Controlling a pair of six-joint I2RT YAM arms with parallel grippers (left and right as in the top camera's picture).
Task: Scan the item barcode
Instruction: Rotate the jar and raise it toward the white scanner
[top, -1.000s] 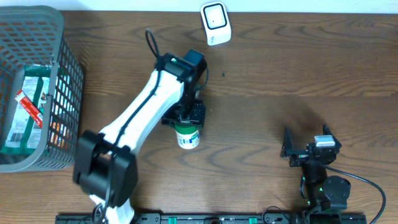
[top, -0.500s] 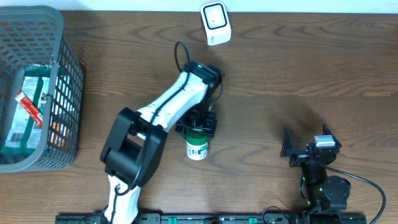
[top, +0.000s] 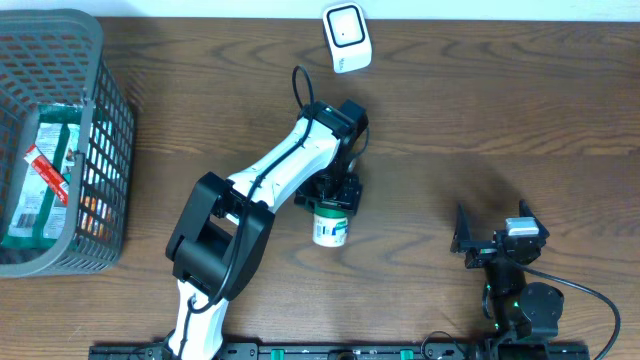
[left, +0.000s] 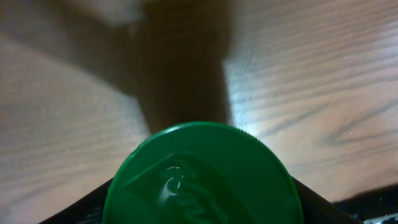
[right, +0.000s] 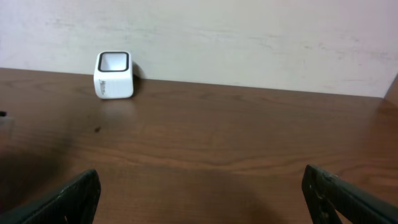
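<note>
The item is a white jar (top: 331, 231) with a green lid (left: 200, 177), held upright just left of centre. My left gripper (top: 331, 204) is shut on the lid end of it. In the left wrist view the lid fills the lower frame, with the black fingers (left: 93, 202) tight against both its sides. Any barcode on the jar is too small to make out. The white scanner (top: 346, 38) stands at the far edge and also shows as a small scanner (right: 113, 75) in the right wrist view. My right gripper (top: 492, 222) rests open at the front right, and between its fingers that gripper (right: 199, 199) holds nothing.
A grey wire basket (top: 100, 60) holding snack packets (top: 40, 180) stands at the far left. A pale wall (right: 249, 37) rises behind the table's back edge. Bare tabletop (top: 480, 110) lies between the scanner and the right arm.
The left arm has swung to the right and slightly toward the front, carrying the jar with it. The right arm has not moved.
</note>
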